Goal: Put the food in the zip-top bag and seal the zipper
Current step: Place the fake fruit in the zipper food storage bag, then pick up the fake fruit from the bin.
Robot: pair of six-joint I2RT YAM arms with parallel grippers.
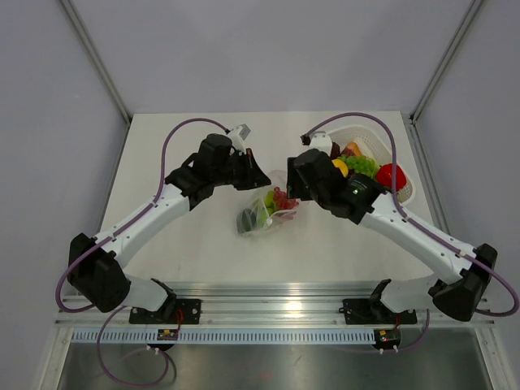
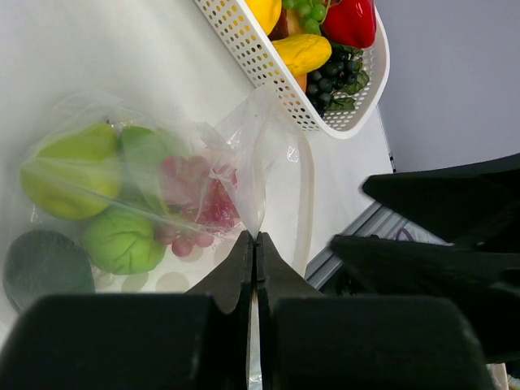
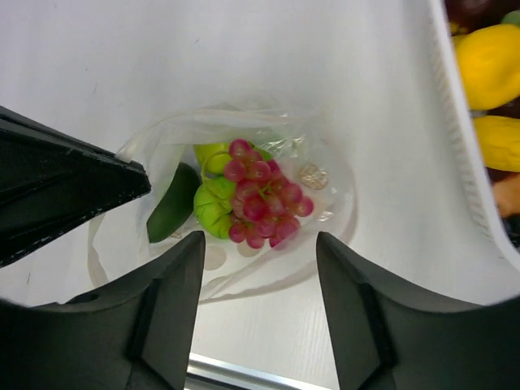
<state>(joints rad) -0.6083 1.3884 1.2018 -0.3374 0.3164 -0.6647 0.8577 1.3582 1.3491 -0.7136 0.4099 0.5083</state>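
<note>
The clear zip-top bag (image 1: 262,215) lies at the table's middle with its mouth held open. Inside it are red grapes (image 3: 260,195), light green fruits (image 2: 122,240) and a dark green piece (image 2: 45,264). My left gripper (image 2: 256,237) is shut on the bag's raised mouth edge, pinching the thin film. A thicker clear strip, the zipper (image 2: 305,195), curves along the mouth beside that pinch. My right gripper (image 3: 260,237) hangs open just above the mouth, its fingers (image 3: 183,276) empty and the grapes below them. In the overhead view the left gripper (image 1: 258,175) and right gripper (image 1: 294,191) face each other over the bag.
A white lattice basket (image 1: 406,193) stands at the right rear, close behind my right arm. It holds a red pepper (image 1: 392,175), green grapes (image 1: 361,165), yellow pieces (image 3: 487,65) and dark fruits. The table's metal front rail (image 3: 244,375) shows just below the bag.
</note>
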